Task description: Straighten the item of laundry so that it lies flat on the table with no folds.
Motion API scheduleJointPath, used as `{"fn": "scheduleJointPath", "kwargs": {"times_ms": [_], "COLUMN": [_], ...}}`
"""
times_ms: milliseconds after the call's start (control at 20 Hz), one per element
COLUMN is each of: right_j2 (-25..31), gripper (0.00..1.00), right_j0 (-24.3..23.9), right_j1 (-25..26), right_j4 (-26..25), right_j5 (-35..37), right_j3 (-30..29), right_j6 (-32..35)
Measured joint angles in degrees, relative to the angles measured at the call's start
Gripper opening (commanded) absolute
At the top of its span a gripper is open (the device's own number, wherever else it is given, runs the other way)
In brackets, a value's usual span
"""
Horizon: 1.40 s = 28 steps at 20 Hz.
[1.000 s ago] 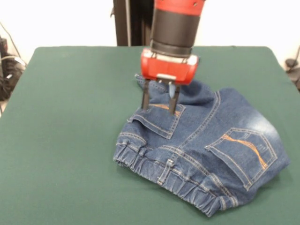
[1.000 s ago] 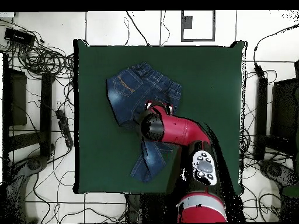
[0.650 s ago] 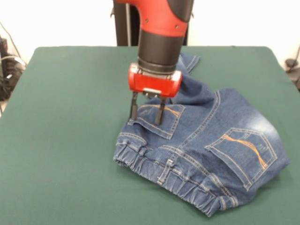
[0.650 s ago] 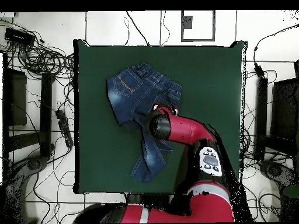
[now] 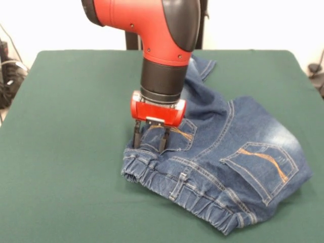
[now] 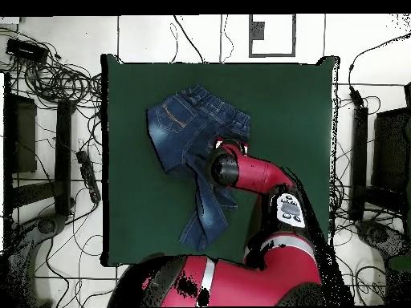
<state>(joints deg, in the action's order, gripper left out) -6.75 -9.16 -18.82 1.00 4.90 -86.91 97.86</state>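
My glossy red plastic arm [image 5: 152, 25] and matt black fingers [image 5: 136, 137] meet rough blue denim jeans [image 5: 238, 157] with orange stitching, lying on the matt, felt-like green cloth of the table [image 5: 66, 126].

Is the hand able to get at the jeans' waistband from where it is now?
Probably yes. The hand is open, its tips on the pocket just behind the waistband, and nothing lies between them on the jeans.

The pincer [image 5: 150, 141] has come lower and shifted toward the waistband side of the jeans [image 5: 238, 152]. Its open fingertips now press the back pocket [image 5: 174, 135], which has bunched.
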Motion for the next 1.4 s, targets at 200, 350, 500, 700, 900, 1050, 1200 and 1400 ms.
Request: {"fn": "scheduleJointPath", "kwargs": {"times_ms": [200, 350, 500, 700, 900, 1050, 1200, 1400], "right_j2": [0.05, 0.18, 0.27, 0.12, 0.12, 0.12, 0.12, 0.14], "gripper": [1.0, 1.0, 1.0, 0.0, 0.0, 0.0, 0.0, 0.0], "right_j0": [-0.07, -0.21, -0.27, -0.46, -0.48, -0.47, -0.46, -0.48], "right_j1": [0.0, 0.0, 0.02, 0.27, 1.21, 1.53, 1.69, 1.52], "right_j4": [0.11, 0.09, 0.1, 0.2, 0.21, 0.33, 0.34, 0.27], "right_j5": [0.02, 0.02, -0.07, -0.79, -1.44, -1.57, -1.63, -1.6], "right_j3": [0.0, 0.03, 0.25, 1.31, 3.04, 3.72, 4.16, 4.16], "right_j6": [0.0, 0.0, 0.0, 0.0, 0.0, 0.0, 0.0, 0.0]}}
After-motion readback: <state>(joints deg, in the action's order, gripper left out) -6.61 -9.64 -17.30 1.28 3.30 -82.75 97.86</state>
